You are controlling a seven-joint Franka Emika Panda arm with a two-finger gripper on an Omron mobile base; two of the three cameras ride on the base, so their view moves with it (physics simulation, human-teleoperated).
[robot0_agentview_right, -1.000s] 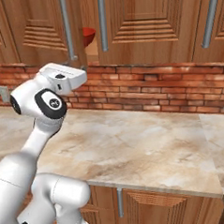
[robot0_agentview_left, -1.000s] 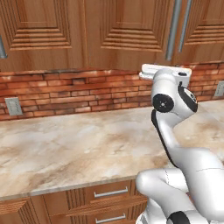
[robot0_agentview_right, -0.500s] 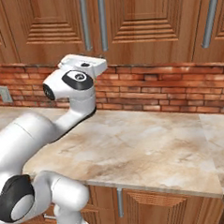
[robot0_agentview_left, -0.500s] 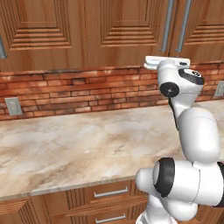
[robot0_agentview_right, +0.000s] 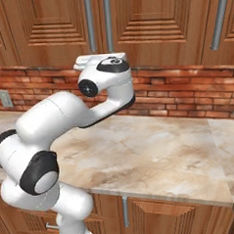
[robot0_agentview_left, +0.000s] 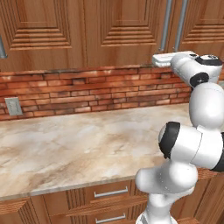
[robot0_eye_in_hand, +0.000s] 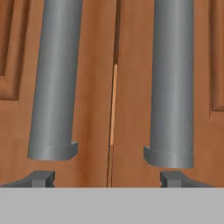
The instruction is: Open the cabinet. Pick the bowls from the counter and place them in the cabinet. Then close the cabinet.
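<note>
The cabinet doors are shut, the released pincer facing both bar handles.

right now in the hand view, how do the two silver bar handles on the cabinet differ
The left handle leans, its top tipping right; the right handle runs nearly straight up. The left handle's lower end sits slightly higher in the picture than the right handle's. They flank the door seam, one per door. Both are grey, round, equally thick bars.
</note>
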